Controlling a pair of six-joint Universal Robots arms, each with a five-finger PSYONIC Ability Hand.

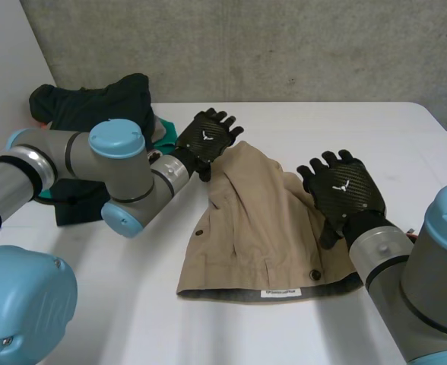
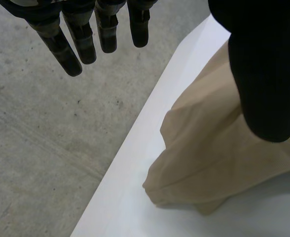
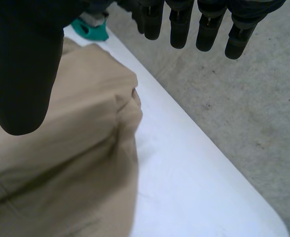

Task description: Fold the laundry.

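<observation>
Looking down in the head view, finding the tan garment [image 1: 246, 228] rumpled at centre frame on the white desk [image 1: 375, 129], with a dark clothes pile [image 1: 94, 103] at upper left. Judging the likely slip as pinching only the top layer at the bunched upper tip, then dragging the whole piece toward that pile instead of folding it. Placing the left hand [image 1: 207, 138] over that upper tip and the right hand [image 1: 343, 188] over the right edge, both with fingers [image 1: 222, 118] straight and spread, gripping nothing; cannot tell whether either touches the cloth

Turning to the left wrist view, seeing fingers [image 2: 66, 49] held wide and straight out over grey concrete [image 2: 36, 148] beyond the desk edge, thumb [image 2: 268, 74] above the tan cloth, nothing pinched

Turning to the right wrist view, seeing much the same: fingers [image 3: 184, 24] straight and apart, thumb [image 3: 21, 74] over the garment, a teal item [image 3: 88, 29] beside the fingertips, nothing held
</observation>
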